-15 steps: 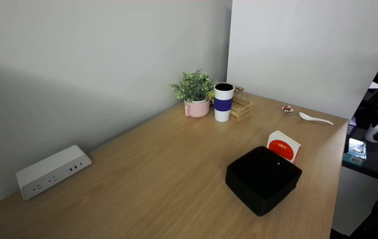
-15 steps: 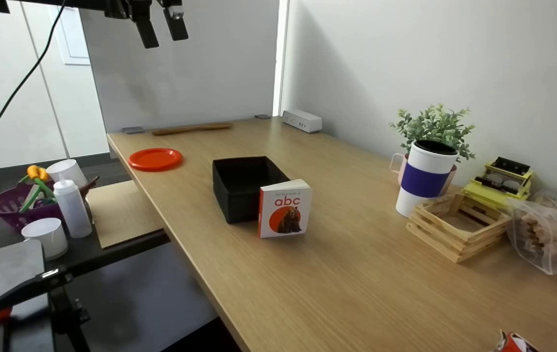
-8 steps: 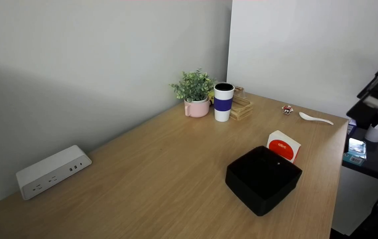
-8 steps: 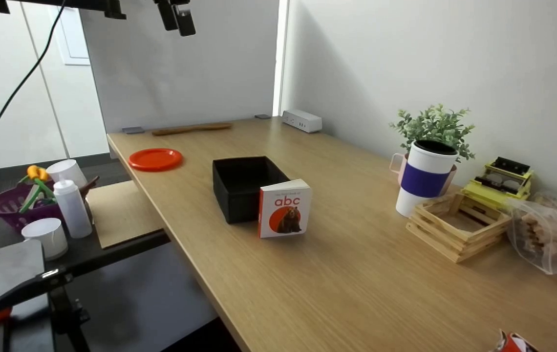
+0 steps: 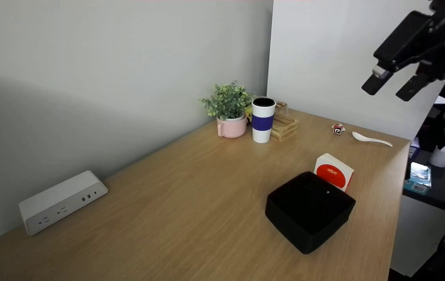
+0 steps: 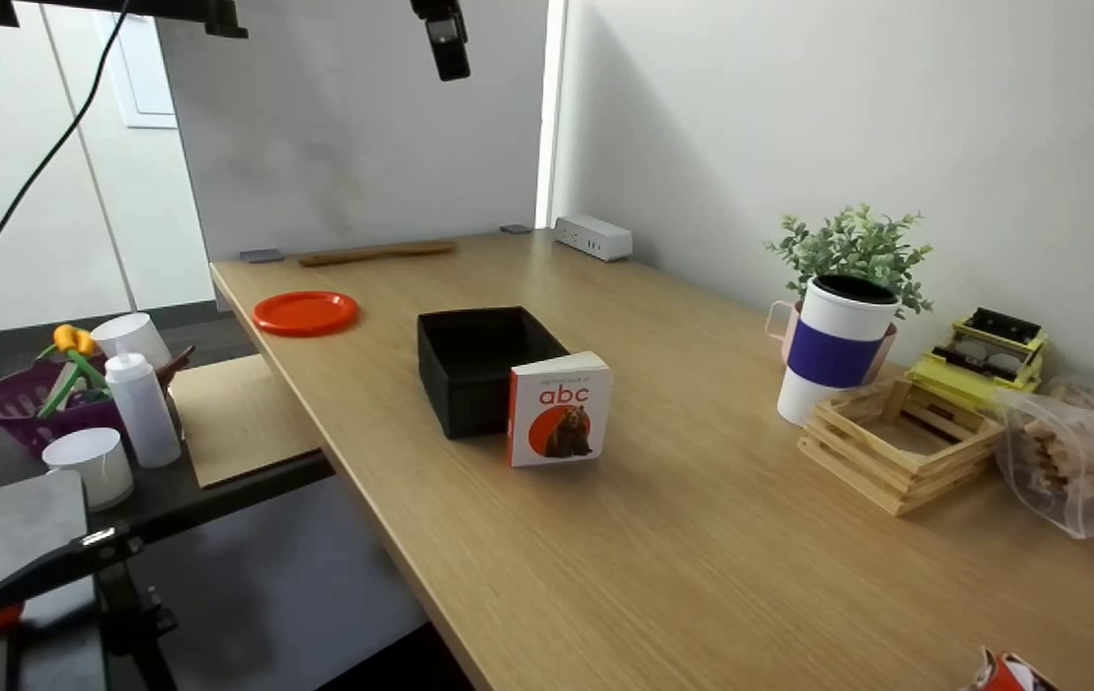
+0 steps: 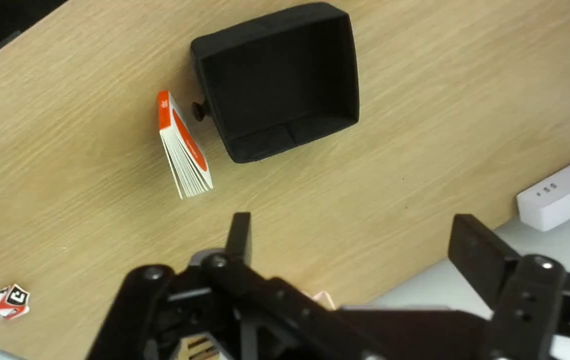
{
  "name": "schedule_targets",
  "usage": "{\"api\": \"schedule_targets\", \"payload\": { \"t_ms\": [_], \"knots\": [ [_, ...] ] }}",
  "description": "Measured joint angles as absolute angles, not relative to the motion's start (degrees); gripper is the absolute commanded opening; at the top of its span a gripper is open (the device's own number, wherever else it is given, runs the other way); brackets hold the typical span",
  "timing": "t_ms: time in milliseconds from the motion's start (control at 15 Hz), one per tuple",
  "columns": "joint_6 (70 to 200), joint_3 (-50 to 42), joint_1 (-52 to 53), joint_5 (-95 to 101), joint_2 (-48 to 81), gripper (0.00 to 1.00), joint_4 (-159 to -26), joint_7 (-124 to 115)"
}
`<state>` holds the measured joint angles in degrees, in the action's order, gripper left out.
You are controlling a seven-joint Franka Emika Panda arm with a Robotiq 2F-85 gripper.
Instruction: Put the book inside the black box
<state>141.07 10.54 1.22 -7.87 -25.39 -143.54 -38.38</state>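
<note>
On the wooden surface (image 5: 191, 203) | the abc book (image 6: 558, 413) stood upright, slightly splayed, just outside the black box (image 5: 285, 224) | high up, well clear of both, I saw the hand (image 5: 388, 90) hang with its jaws wide apart | well away, a purple-banded white cup (image 5: 262, 123) stood just beside a potted plant (image 5: 228, 102)

All views overlook the box (image 7: 277, 82), the wrist's seemingly steepest.
</note>
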Motion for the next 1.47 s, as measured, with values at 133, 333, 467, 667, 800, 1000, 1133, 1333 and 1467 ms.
{"api": "schedule_targets", "payload": {
  "t_ms": [133,333,467,667,800,1000,1133,1333,1467],
  "knots": [
    [144.55,8.66,0.48,-10.71,-22.88,1.00,-143.54,-39.70],
    [146.97,7.75,0.35,-12.03,-20.39,1.00,-143.41,-40.55],
    [147.00,7.80,0.36,-12.03,-20.37,1.00,-143.32,-41.07],
    [145.03,7.81,-0.12,-10.23,-19.79,1.00,-142.74,-42.24],
    [139.47,7.77,-2.10,-5.17,-17.81,1.00,-140.60,-44.61],
    [130.92,6.22,-4.38,1.00,-12.21,1.00,-135.30,-44.25],
    [125.52,4.74,-4.51,2.96,-7.49,1.00,-130.97,-42.00],
    [118.33,3.88,-4.22,3.50,-1.14,1.00,-124.67,-38.17],
    [116.96,3.82,-4.07,3.63,0.81,1.00,-122.65,-37.79]
  ]
}}
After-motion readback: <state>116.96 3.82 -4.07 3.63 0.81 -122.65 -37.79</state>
